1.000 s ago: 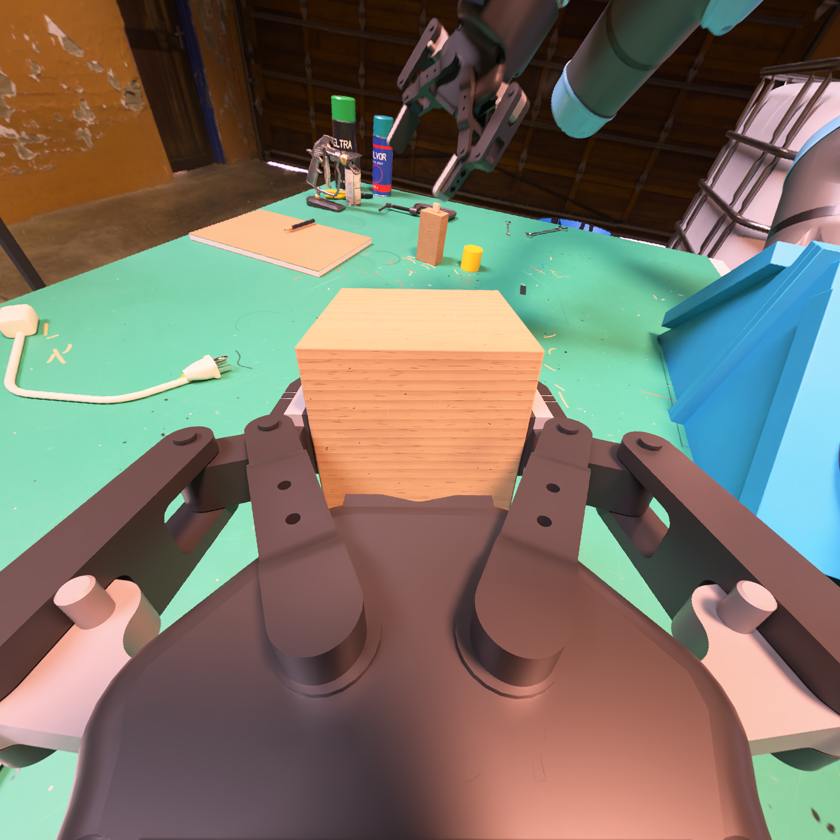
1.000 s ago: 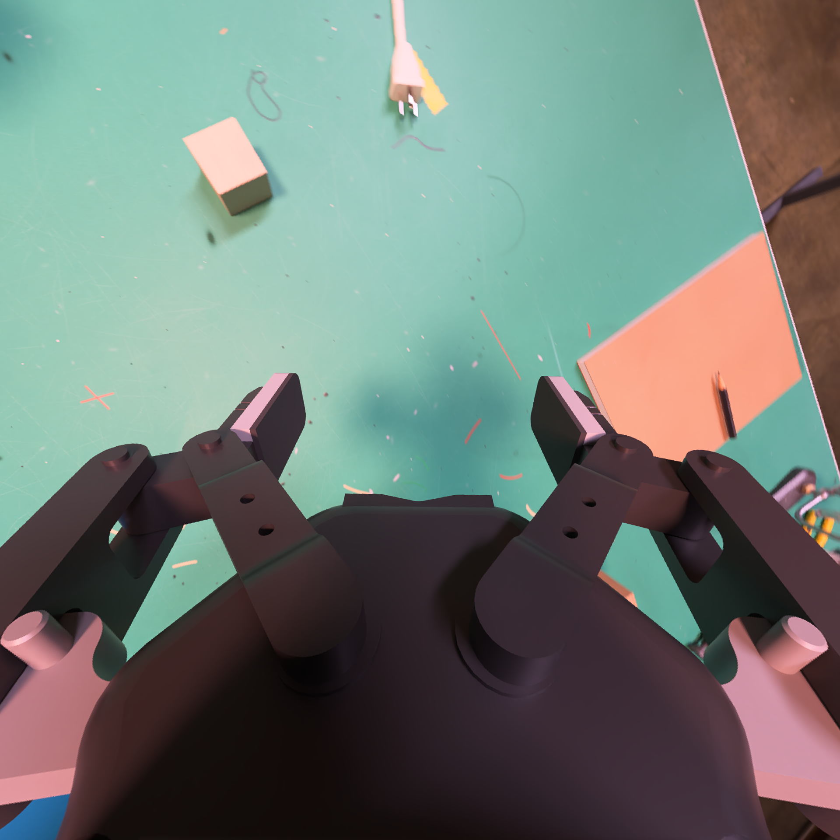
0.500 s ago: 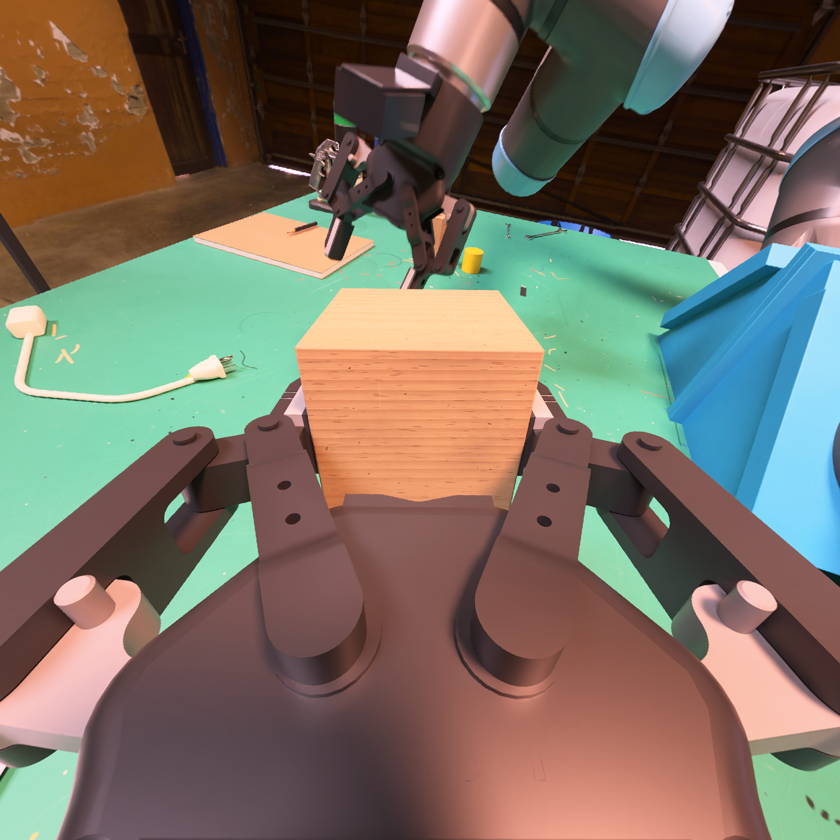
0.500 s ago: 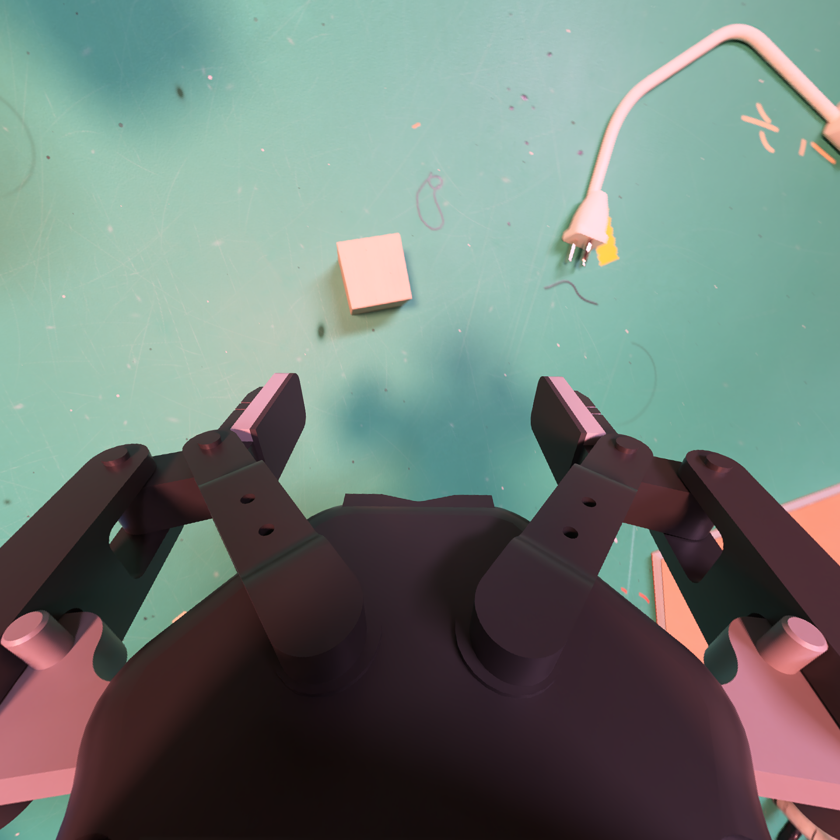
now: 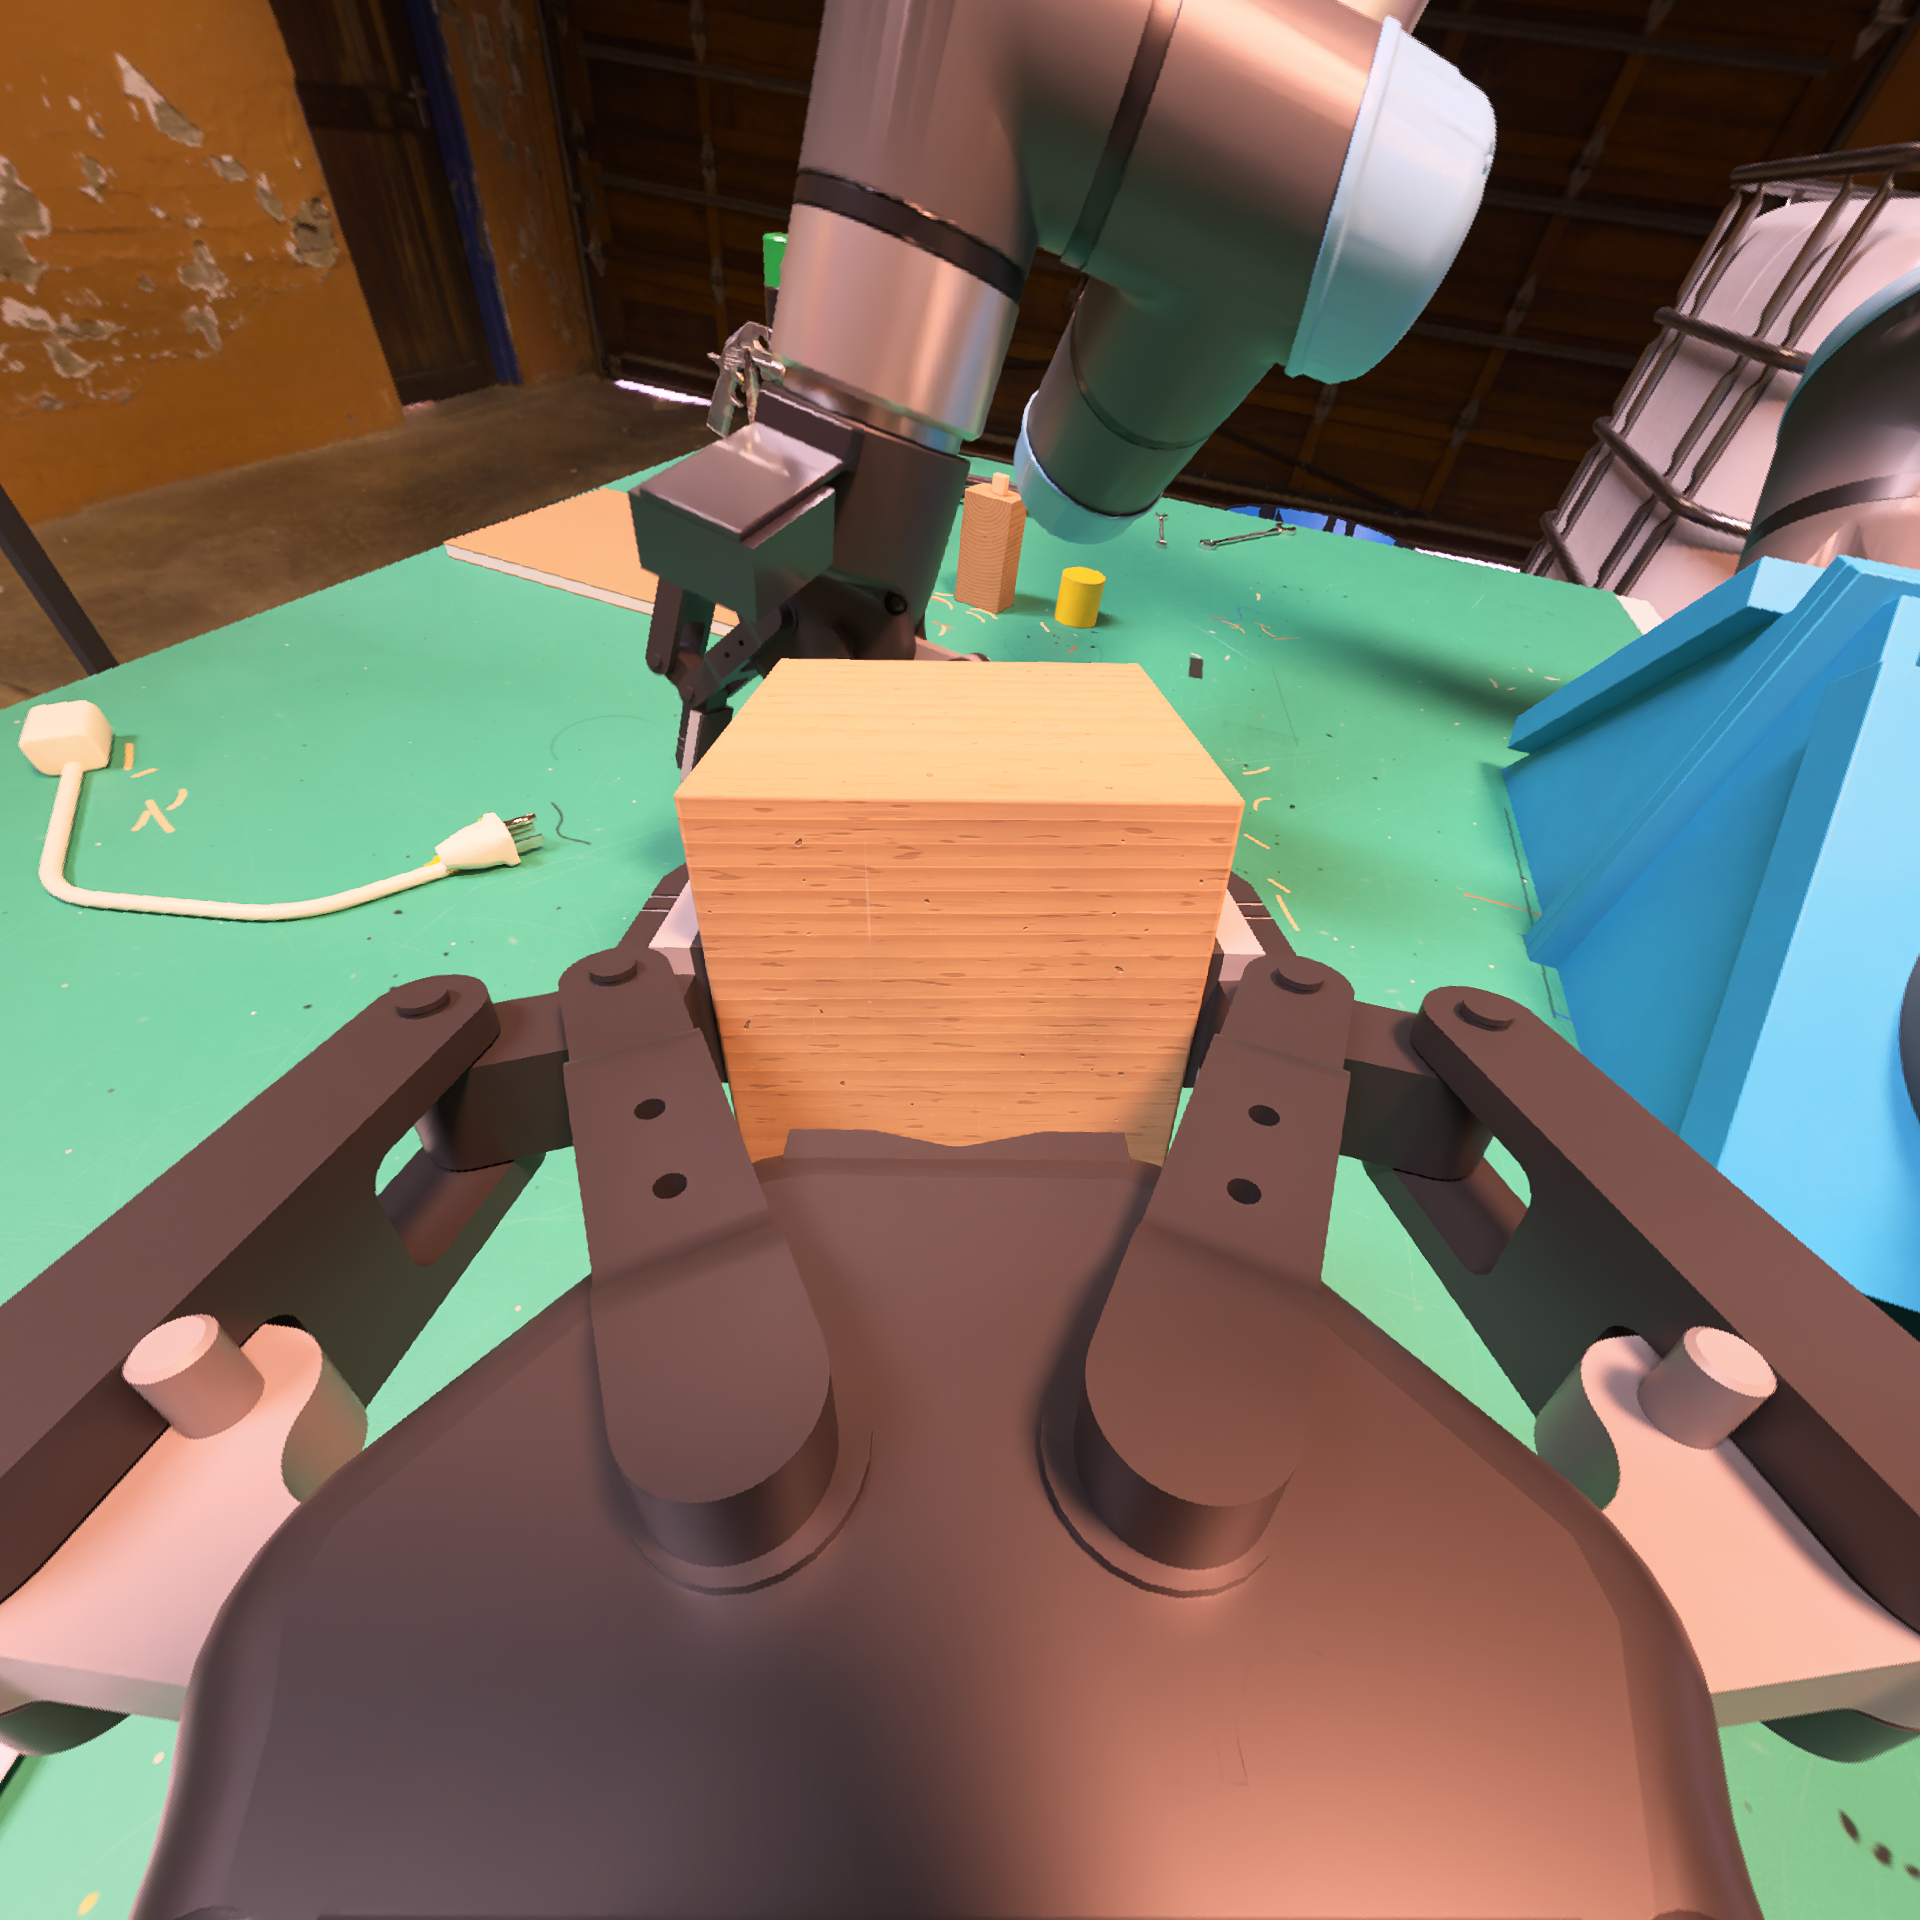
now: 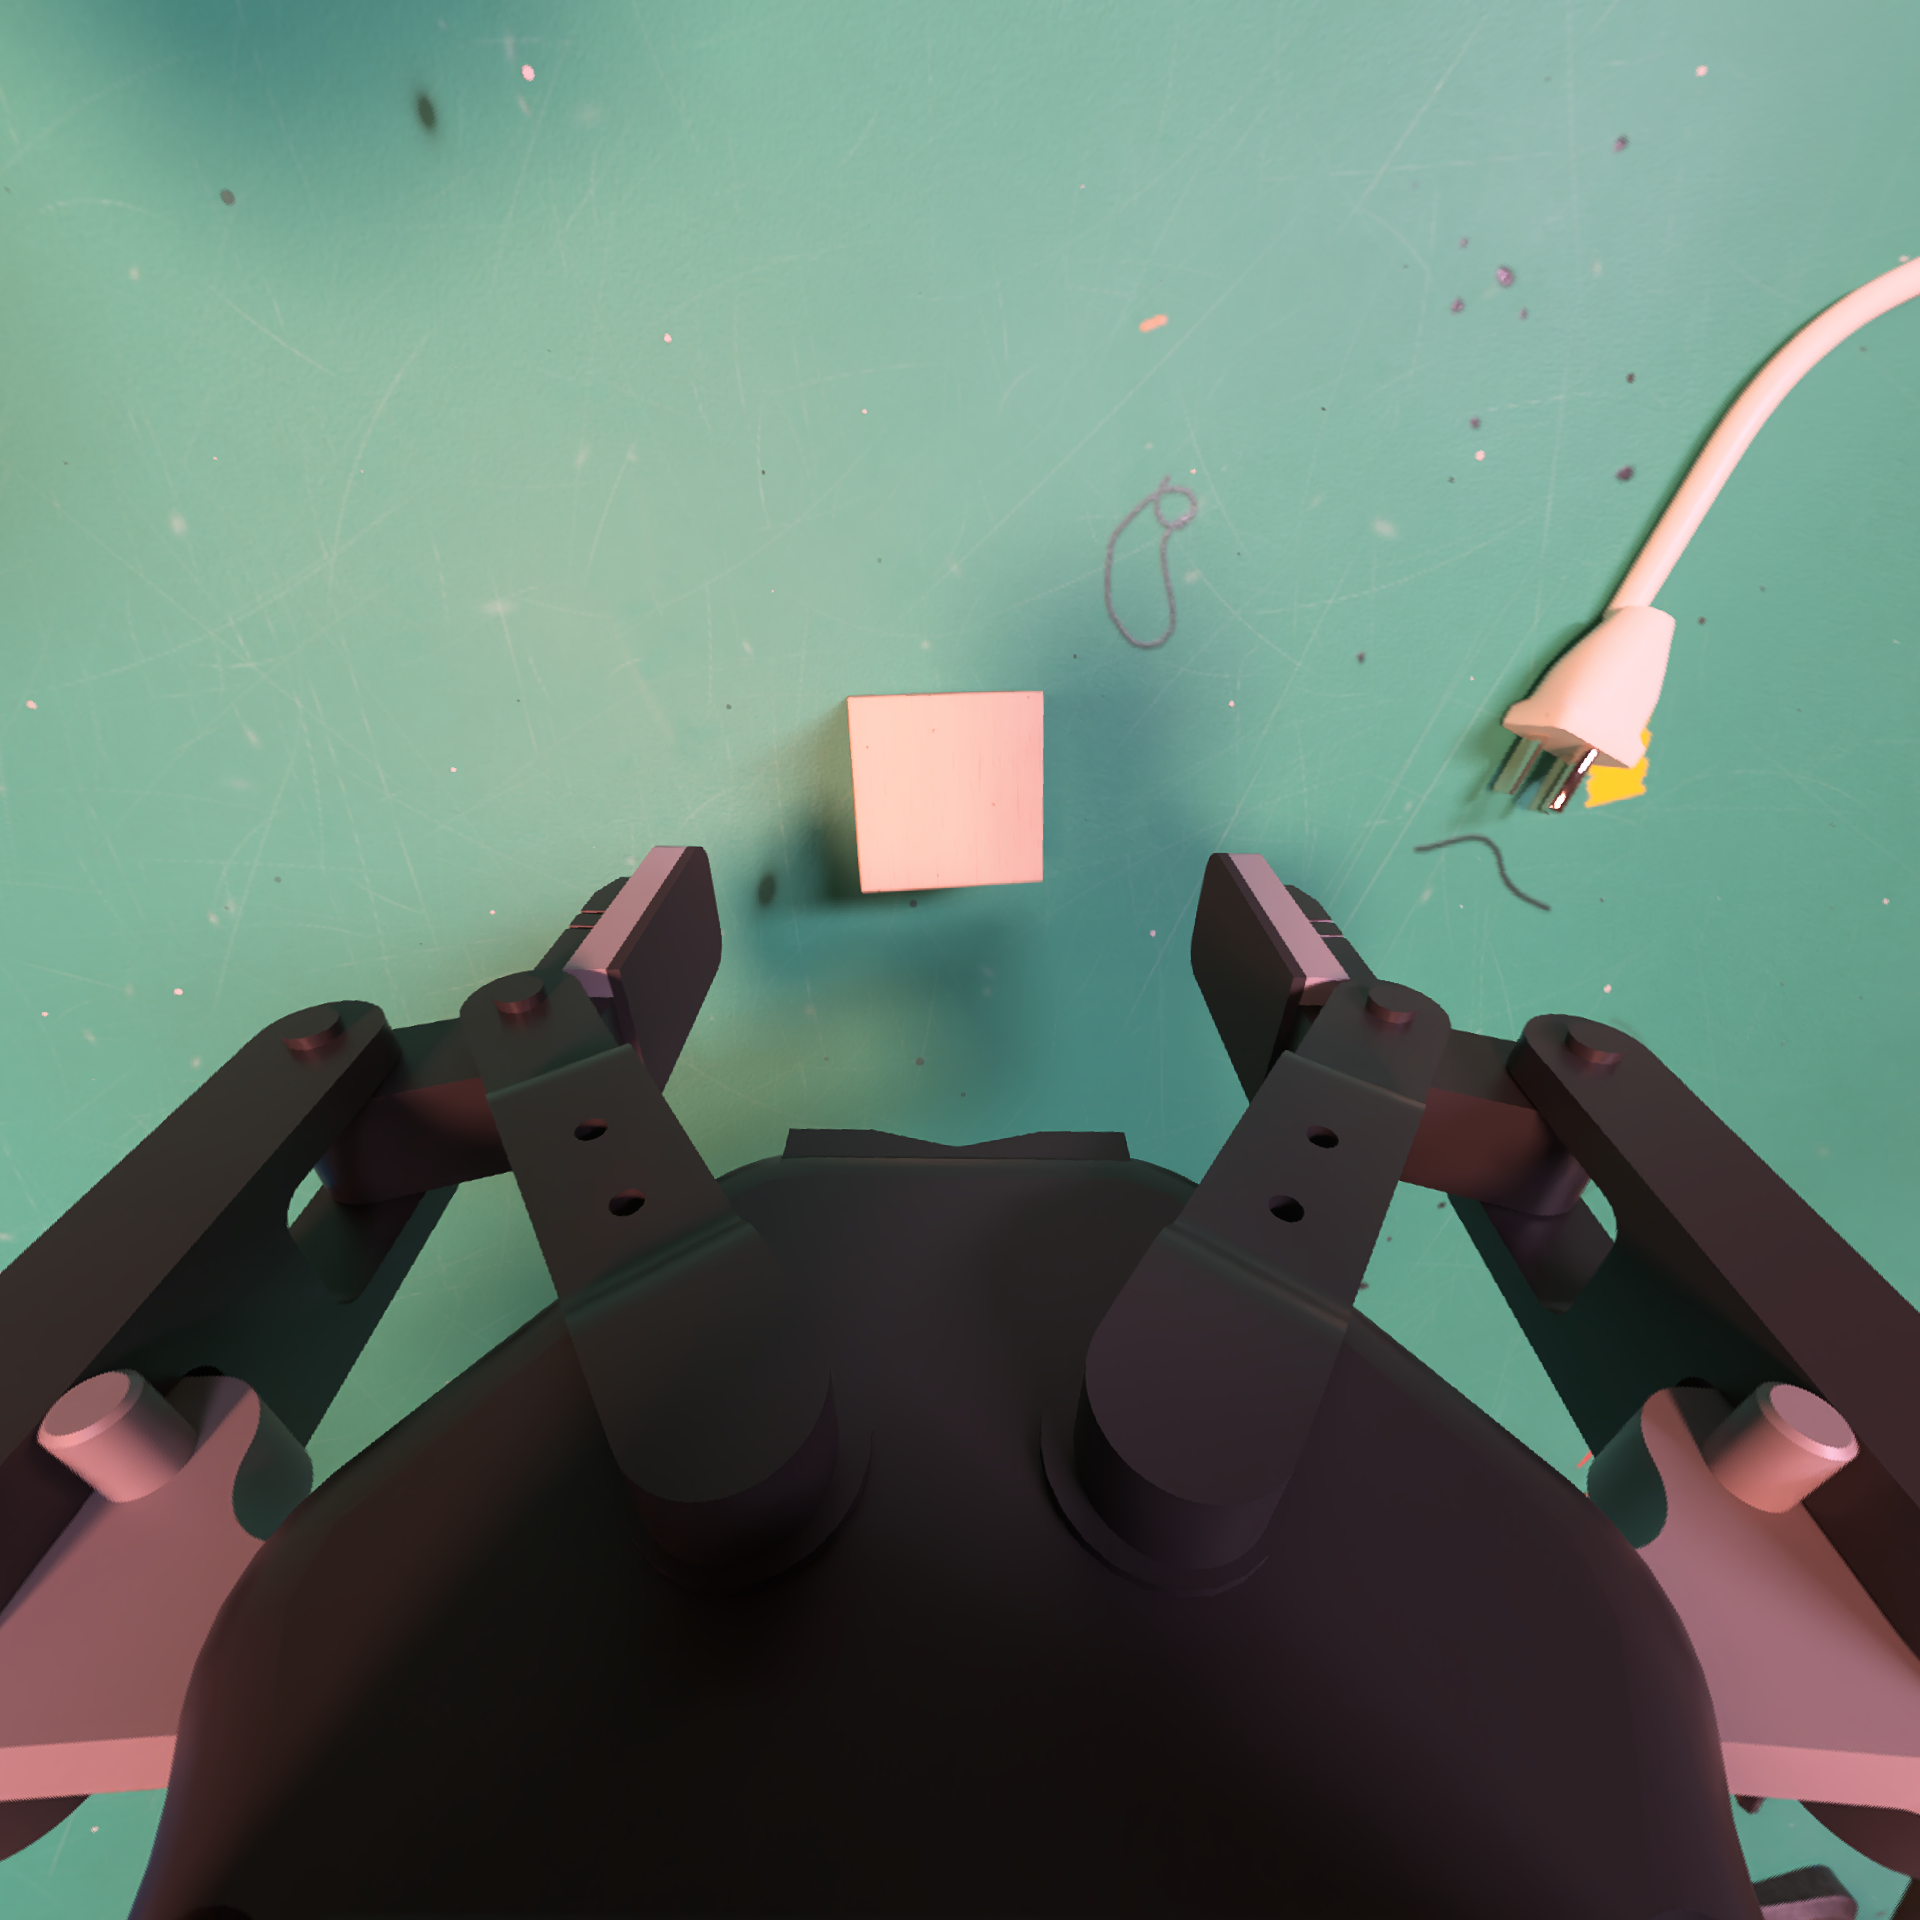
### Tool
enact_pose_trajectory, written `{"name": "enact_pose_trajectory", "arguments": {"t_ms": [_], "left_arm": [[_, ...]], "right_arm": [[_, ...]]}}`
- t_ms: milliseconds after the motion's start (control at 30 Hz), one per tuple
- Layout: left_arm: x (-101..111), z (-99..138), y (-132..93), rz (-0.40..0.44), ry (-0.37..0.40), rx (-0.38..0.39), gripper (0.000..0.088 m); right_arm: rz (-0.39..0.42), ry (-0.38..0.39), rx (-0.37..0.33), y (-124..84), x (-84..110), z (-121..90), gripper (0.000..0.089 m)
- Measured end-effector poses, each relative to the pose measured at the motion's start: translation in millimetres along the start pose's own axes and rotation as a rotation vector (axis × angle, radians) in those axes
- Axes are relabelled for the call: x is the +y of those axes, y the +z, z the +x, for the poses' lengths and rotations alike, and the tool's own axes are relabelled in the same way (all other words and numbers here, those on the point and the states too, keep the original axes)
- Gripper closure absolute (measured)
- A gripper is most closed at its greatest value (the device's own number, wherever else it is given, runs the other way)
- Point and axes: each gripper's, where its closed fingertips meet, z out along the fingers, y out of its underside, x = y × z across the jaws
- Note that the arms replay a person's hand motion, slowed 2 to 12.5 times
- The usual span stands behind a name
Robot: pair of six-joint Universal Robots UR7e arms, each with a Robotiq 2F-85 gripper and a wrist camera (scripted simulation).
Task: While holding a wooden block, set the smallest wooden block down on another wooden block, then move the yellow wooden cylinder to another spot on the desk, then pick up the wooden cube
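My left gripper (image 5: 956, 920) is shut on a large wooden cube (image 5: 956, 935) and holds it above the green desk (image 5: 312, 1039). My right gripper (image 6: 958, 912) is open and empty. It points straight down over a small pale wooden block (image 6: 945, 790), which lies on the desk just ahead of the gap between its fingers. In the left wrist view the right gripper (image 5: 727, 665) hangs low just behind the held cube, which hides the small block. A tall wooden block with a peg (image 5: 987, 545) and a yellow cylinder (image 5: 1078, 597) stand at the far side.
A white power cord with its plug (image 5: 483, 842) lies at the left; the plug (image 6: 1590, 707) is right of the small block. A big blue object (image 5: 1714, 883) stands at the right. A flat board (image 5: 561, 540) lies far left.
My right gripper has moved toward my left gripper and come down over the small block, which now sits centred and larger before its fingers. The left gripper keeps the cube still.
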Motion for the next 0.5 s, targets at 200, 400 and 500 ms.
{"name": "enact_pose_trajectory", "arguments": {"t_ms": [200,400,500], "left_arm": [[1.1,-0.3,1.3,-0.005,-0.003,0.004,0.0258],[2.0,0.2,3.1,-0.009,-0.004,0.009,0.0258],[2.5,0.7,4.1,-0.012,-0.003,0.011,0.0258]], "right_arm": [[-0.051,-0.03,-0.042,16.7,-2.7,-2.3,0.0174],[-0.082,-0.044,-0.067,29.5,-4.6,-2.4,0.0229],[-0.109,-0.043,-0.066,35.5,-3.0,-0.4,0.0245]]}}
